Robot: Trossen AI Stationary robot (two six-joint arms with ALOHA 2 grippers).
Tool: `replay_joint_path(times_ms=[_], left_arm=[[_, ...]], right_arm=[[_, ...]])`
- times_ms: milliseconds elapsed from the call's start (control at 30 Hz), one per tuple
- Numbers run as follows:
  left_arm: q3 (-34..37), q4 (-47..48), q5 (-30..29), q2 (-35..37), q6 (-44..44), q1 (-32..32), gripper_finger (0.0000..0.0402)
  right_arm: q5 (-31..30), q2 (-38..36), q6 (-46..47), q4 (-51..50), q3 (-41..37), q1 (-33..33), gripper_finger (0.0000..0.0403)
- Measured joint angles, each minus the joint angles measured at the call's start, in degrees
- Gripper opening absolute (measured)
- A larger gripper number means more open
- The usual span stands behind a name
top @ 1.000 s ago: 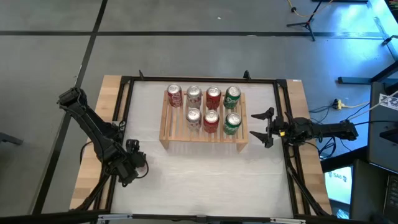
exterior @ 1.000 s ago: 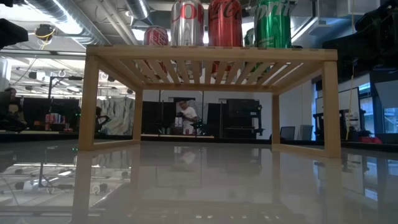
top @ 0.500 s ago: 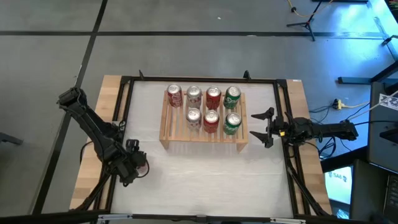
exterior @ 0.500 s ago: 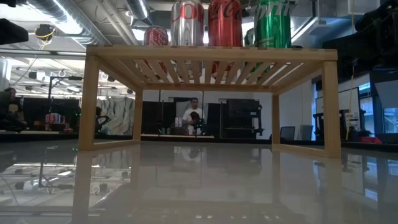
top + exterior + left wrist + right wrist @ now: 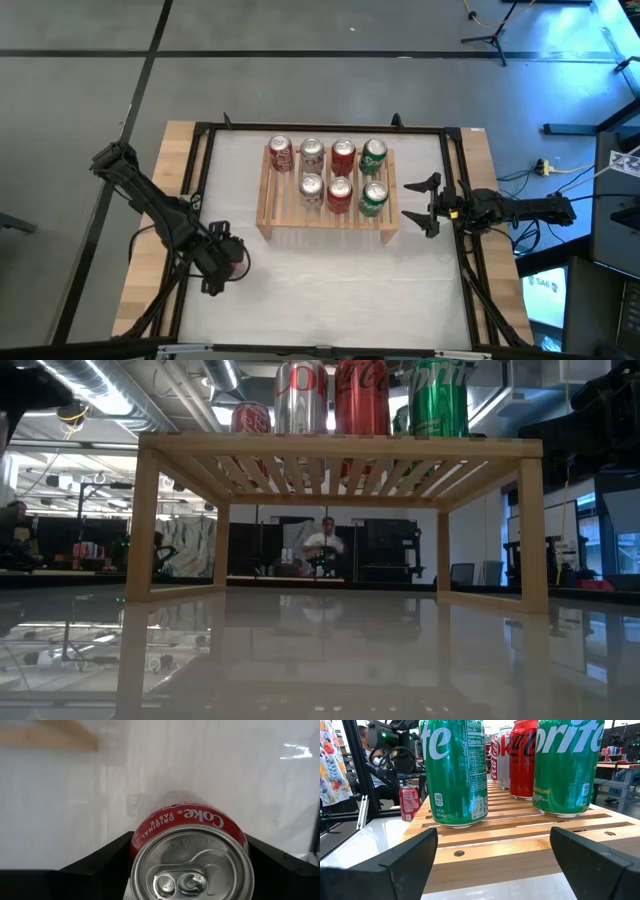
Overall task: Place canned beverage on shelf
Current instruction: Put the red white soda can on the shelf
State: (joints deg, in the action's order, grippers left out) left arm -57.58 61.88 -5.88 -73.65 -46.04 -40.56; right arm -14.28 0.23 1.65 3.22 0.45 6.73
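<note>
Since the earlier frames: left gripper (image 5: pixel 228 262) shifted a little toward the table's middle, off the left edge, now carrying a red Coke can (image 5: pixel 236 261) out over the white table (image 5: pixel 330 290), short of the shelf (image 5: pixel 268 215). Right gripper (image 5: pixel 422 207) unchanged, parked just beside the shelf's right end, fingers spread wide with nothing between them. In the low view, the person (image 5: pixel 324 546) in the room behind moved, now standing farther right under the shelf's span.

Seen from above: seven cans upright on the shelf, four in the back row, three in the front; front-left slot bare. Red Coke can well apart from the shelf, near its front-left corner.

Shown only by the left wrist view: red Coke can (image 5: pixel 192 865) pinched between the two dark fingers (image 5: pixel 97 867), lid and pull tab facing the camera, a strip of the shelf's light wood (image 5: pixel 47 737) beyond.

Shown only by the right wrist view: two green Sprite cans (image 5: pixel 455 770) closest on the slats, red and silver cans behind them, and the red Coke can (image 5: pixel 410 803) far off past the shelf's end, held by the left gripper.

Shown only by the low view: shelf (image 5: pixel 340 445) seen from table level, can bottoms lined along its slatted top
</note>
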Motion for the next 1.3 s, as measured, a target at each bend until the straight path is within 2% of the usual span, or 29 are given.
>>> replay_joint_path(times_ms=[267,467,867,1067,1300], left_arm=[[-7.51,1.47,0.8,0.08,6.19,4.21,0.0285],[-15.56,7.39,0.85,0.09,10.31,7.84,0.0285],[-28.5,9.64,-0.87,0.09,19.68,18.05,0.0285],[-32.7,9.62,-0.9,0.09,25.83,23.19,0.0285],[-34.32,9.49,-1.18,0.11,31.46,30.13,0.0285]], right_arm=[[-0.01,0.01,0.01,0.0,-0.01,-0.01,0.0381],[-0.01,0.01,0.0,0.0,-0.02,0.01,0.0381],[-0.01,0.01,0.0,0.0,-0.02,0.0,0.0381],[0.0,0.0,0.0,0.0,-0.02,0.01,0.0381],[0.0,0.01,0.0,0.0,-0.02,0.0,0.0381]])
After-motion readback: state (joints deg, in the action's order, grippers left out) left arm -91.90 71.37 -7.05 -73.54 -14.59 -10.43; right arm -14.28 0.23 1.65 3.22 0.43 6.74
